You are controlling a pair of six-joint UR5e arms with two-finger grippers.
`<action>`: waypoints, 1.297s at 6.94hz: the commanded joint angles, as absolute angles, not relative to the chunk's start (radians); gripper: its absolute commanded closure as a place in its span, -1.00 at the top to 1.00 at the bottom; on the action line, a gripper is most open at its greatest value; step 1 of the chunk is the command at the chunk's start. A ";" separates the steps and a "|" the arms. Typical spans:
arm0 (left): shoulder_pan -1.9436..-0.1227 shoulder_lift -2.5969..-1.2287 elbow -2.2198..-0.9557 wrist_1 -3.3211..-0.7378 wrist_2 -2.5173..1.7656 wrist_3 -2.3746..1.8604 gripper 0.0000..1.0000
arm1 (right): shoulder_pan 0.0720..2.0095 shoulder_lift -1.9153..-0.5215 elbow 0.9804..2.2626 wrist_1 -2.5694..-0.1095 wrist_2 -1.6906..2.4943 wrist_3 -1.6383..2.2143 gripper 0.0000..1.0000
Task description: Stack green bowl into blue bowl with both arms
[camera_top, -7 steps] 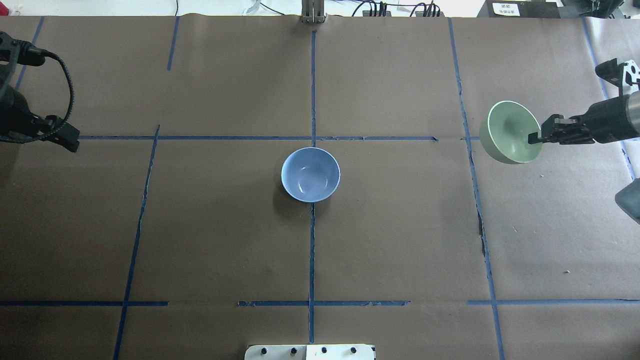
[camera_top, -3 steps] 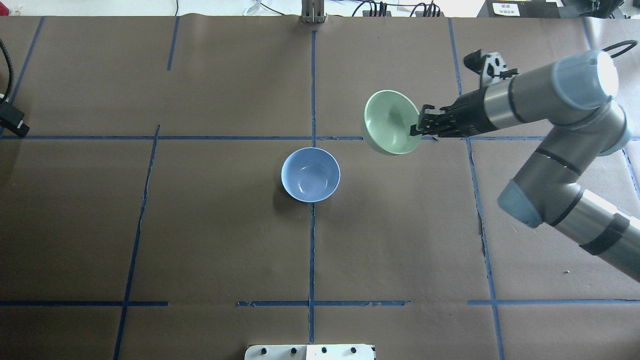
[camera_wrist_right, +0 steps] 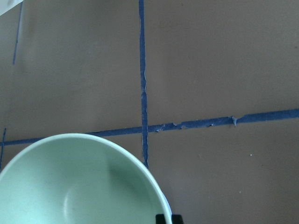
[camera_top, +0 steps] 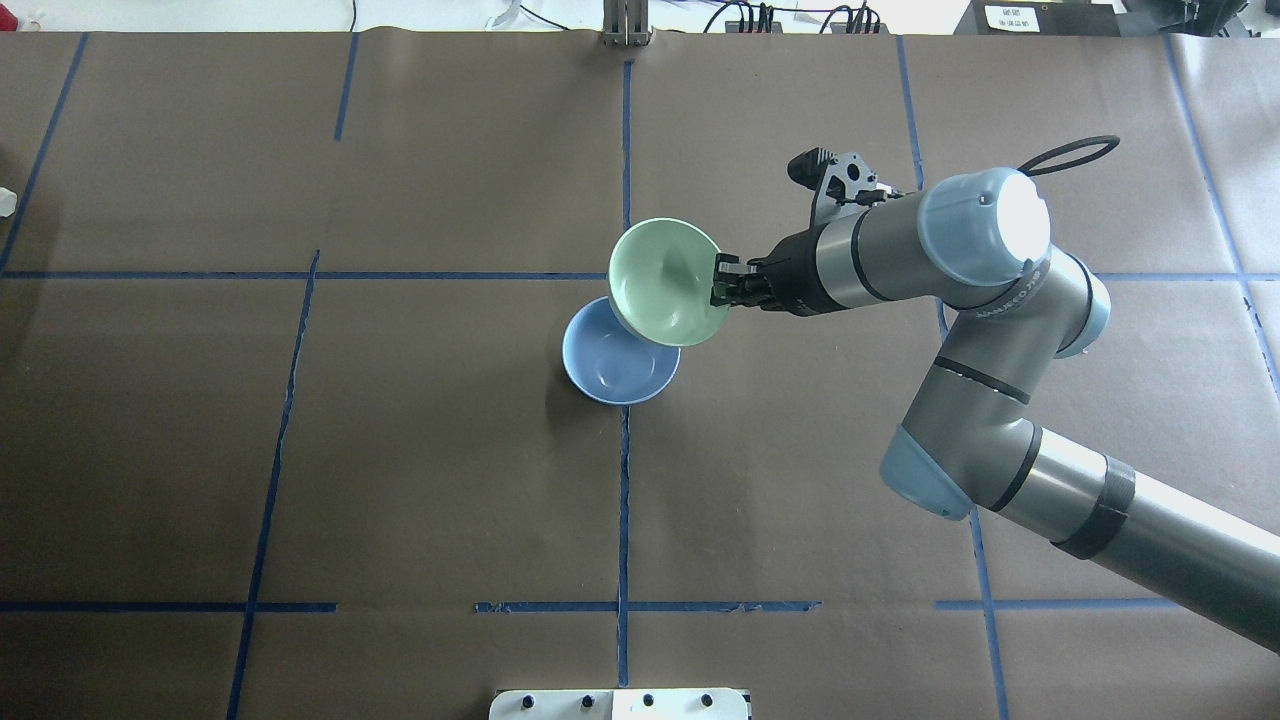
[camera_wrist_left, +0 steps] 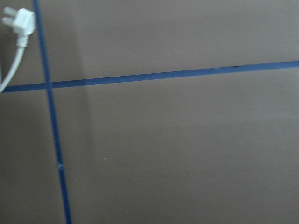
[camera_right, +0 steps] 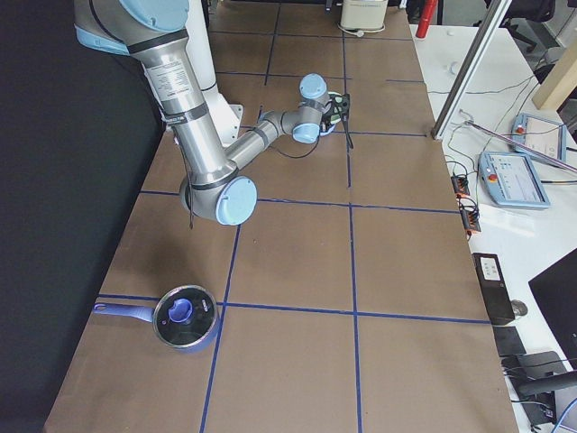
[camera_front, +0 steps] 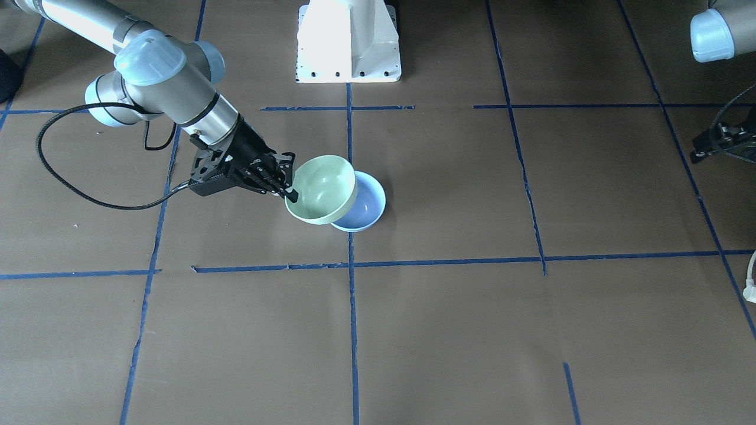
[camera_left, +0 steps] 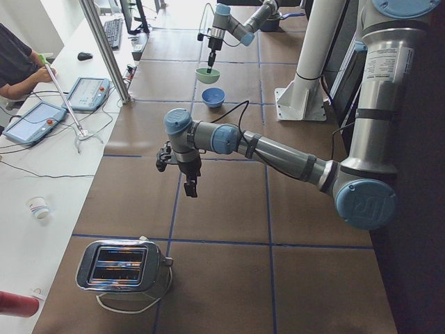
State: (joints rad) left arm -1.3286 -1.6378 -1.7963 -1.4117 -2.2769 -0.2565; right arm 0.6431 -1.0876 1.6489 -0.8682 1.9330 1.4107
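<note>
The green bowl hangs in the air from your right gripper, pinched at one spot on its rim, and it overlaps the far-right part of the blue bowl without sitting over its middle; that offset is your main risk, since letting go here would likely drop it onto the blue bowl's edge, where it could tip out or knock that bowl along the brown paper table; the one-point hold on a glossy rim is the second risk, because the bowl looks able to pivot or slip between the fingers if you move sharply; it already hangs tilted, its opening turned partly toward the gripper, so level it before lowering. The gripper sits on the bowl's right side in the overhead view, fingers closed across the rim, the bowl reaching out beyond them toward the table's centre. The left gripper hangs far off over bare paper, holding nothing; whether it is open I cannot tell.
</note>
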 commanded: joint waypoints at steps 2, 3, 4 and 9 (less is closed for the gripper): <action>-1.384 -1.626 -1.732 -1.448 -2.279 -0.190 1.00 | 0.585 -1.056 1.640 -0.941 1.881 1.410 -1.00; -1.384 -1.623 -1.732 -1.448 -2.279 -0.190 1.00 | 0.580 -1.045 1.643 -0.981 1.878 1.410 -1.00; -1.384 -1.623 -1.727 -1.450 -2.279 -0.190 1.00 | 0.580 -1.045 1.643 -0.982 1.876 1.410 -0.99; -1.384 -1.623 -1.724 -1.453 -2.276 -0.190 1.00 | 0.561 -1.002 1.637 -1.028 1.853 1.410 -0.95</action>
